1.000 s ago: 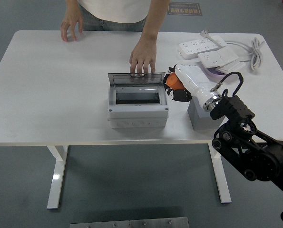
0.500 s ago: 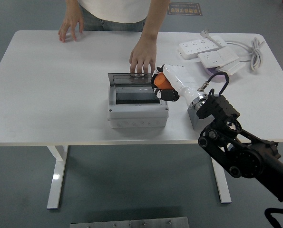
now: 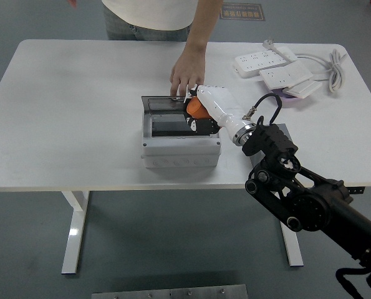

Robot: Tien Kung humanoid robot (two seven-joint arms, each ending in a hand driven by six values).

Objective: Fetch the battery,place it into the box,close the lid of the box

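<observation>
Gripping the battery (image 3: 196,109), an orange cylinder, the right hand (image 3: 204,118) sits over the right half of the open box (image 3: 180,140), dark fingers (image 3: 201,126) curled around the cylinder's underside and sides. The battery hangs just above the box's opening, not yet inside.

Handling judgement: rigid, compact, probably dense for its size, with a smooth casing that could slip if the fingers loosen early. A hold across its round sides looks best, releasing only once it rests on the box floor.

Pose: the white forearm (image 3: 219,109) angles down from lower right toward upper left, wrist bent over the box's right wall.

The clear lid (image 3: 163,103) stands tilted back at the far edge, where a person's hand (image 3: 186,75) presses on it. Left hand is out of frame.
</observation>
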